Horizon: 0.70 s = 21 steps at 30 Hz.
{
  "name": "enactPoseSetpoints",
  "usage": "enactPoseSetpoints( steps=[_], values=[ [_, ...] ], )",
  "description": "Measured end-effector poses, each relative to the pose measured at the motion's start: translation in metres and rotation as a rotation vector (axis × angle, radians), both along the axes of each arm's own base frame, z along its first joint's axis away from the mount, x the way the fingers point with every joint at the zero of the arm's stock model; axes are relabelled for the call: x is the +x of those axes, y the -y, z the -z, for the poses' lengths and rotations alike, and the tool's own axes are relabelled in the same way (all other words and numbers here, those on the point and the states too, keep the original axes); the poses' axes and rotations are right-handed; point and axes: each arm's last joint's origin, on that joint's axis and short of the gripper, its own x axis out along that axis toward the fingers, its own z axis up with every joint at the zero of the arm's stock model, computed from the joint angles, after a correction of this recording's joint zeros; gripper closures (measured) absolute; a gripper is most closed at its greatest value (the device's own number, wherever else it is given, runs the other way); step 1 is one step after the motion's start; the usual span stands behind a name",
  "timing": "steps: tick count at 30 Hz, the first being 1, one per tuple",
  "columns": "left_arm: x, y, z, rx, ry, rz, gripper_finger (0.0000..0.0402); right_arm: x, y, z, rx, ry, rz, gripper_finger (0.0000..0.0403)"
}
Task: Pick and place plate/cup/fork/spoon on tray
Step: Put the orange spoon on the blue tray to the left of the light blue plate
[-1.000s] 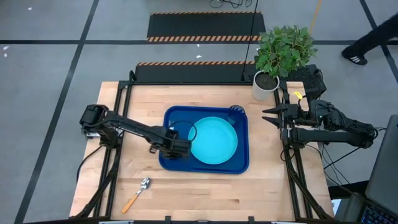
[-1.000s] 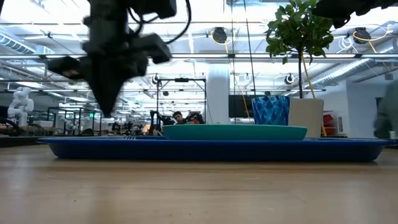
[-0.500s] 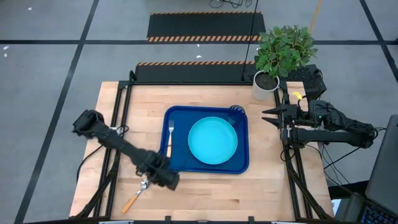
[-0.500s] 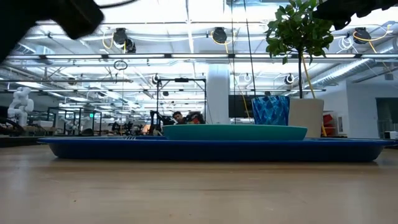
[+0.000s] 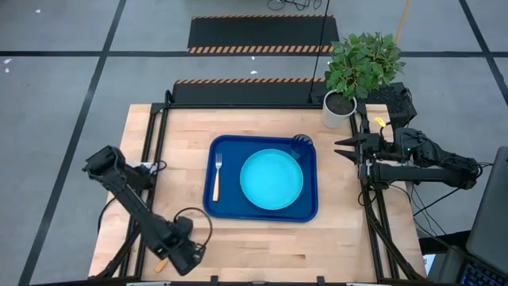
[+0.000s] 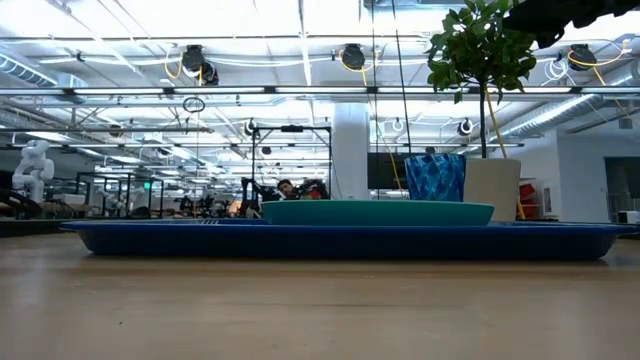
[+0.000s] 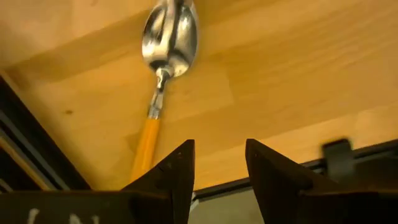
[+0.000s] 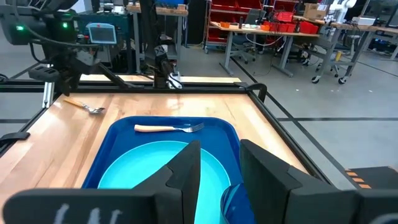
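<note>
Spoon (image 7: 163, 68) lies flat on the pale wooden table (image 7: 292, 74) just ahead of the left gripper (image 7: 219, 167), whose two dark fingers stand apart with nothing between them; the orange handle runs toward the gripper's left finger, the silver bowl points away from it. In the high view that gripper (image 5: 184, 256) hangs over the table's near left corner, by the black frame rail, and covers most of the spoon there.

Farther from it, toward the middle of the table, sits the dark blue tray (image 5: 226, 208). On the tray's side nearest the left gripper lies the fork (image 5: 216, 176), lengthwise, tines away from the near edge. Beyond the fork the turquoise plate (image 5: 271, 179) fills the tray's centre, and the dark blue cup (image 5: 301, 144) stands in the tray's far right corner, beside the plate's rim.

The right gripper (image 5: 341, 148) waits off the tray's right side, near the table's right edge, fingers parted and holding nothing. Behind it stands a green plant in a white pot (image 5: 337, 109).

Around the table runs a grey floor with black lines and striped mats (image 5: 254, 48). The low view shows ceiling lights and workbenches in a large hall beyond.
</note>
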Motion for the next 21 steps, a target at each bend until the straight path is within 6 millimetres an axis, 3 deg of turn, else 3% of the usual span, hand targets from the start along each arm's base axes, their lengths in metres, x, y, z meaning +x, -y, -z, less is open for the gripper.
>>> enactPoseSetpoints(
  steps=[10,21],
  values=[
    [-0.027,0.015,0.045,-0.07,0.04,0.023,0.0254,0.0,0.0,0.0,0.0,0.0,0.0,0.0296],
    [-0.058,0.019,0.063,-0.022,-0.005,0.066,0.0254,0.0,0.0,0.0,0.0,0.002,0.0,0.0296]
  ],
)
